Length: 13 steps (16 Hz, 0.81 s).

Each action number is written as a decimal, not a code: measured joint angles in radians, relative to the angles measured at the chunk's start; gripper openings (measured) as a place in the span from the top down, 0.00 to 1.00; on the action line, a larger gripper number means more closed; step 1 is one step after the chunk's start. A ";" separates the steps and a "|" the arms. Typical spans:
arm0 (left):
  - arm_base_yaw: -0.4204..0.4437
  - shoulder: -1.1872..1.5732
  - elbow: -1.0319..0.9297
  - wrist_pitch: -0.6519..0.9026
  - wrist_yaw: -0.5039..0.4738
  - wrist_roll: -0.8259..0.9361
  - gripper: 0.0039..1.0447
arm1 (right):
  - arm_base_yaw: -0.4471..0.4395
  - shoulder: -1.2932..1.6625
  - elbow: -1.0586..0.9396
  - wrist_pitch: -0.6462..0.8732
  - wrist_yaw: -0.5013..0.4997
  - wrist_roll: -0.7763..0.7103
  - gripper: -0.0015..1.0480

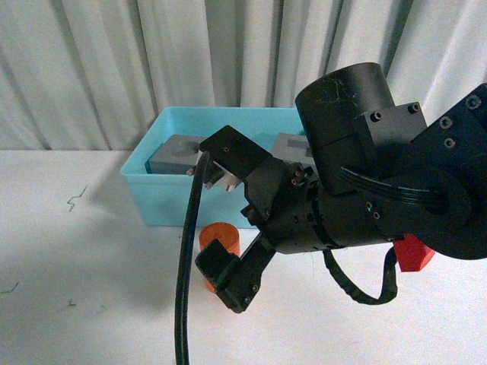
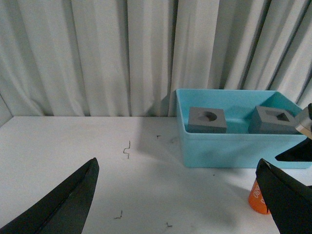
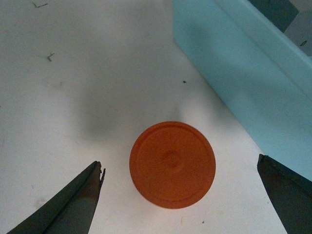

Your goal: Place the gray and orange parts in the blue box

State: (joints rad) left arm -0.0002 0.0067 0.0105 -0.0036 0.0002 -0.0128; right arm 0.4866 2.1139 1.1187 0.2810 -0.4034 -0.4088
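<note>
Both gray cubes lie inside the blue box (image 1: 163, 199): the one with a round recess (image 2: 207, 119) and the one with a rectangular slot (image 2: 273, 119). The orange cylinder (image 1: 220, 237) stands upright on the white table just in front of the box. My right gripper (image 1: 214, 217) is open and hangs over the cylinder; in the right wrist view the cylinder's top (image 3: 172, 164) sits between the spread fingers, not touched. My left gripper (image 2: 178, 195) is open and empty, high over the table, left of the box; the cylinder (image 2: 257, 197) shows by one of its fingers.
A red block (image 1: 415, 255) lies on the table at the right, partly behind my right arm. A black cable (image 1: 186, 258) hangs down from the right gripper. A white curtain closes off the back. The box's wall (image 3: 243, 83) runs close beside the cylinder.
</note>
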 joint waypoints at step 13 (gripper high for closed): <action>0.000 0.000 0.000 0.000 0.000 0.000 0.06 | 0.025 0.105 0.103 -0.023 0.034 0.053 0.29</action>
State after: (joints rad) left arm -0.0002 0.0067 0.0105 -0.0036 -0.0002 -0.0128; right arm 0.5117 2.2192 1.2221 0.2577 -0.3698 -0.3553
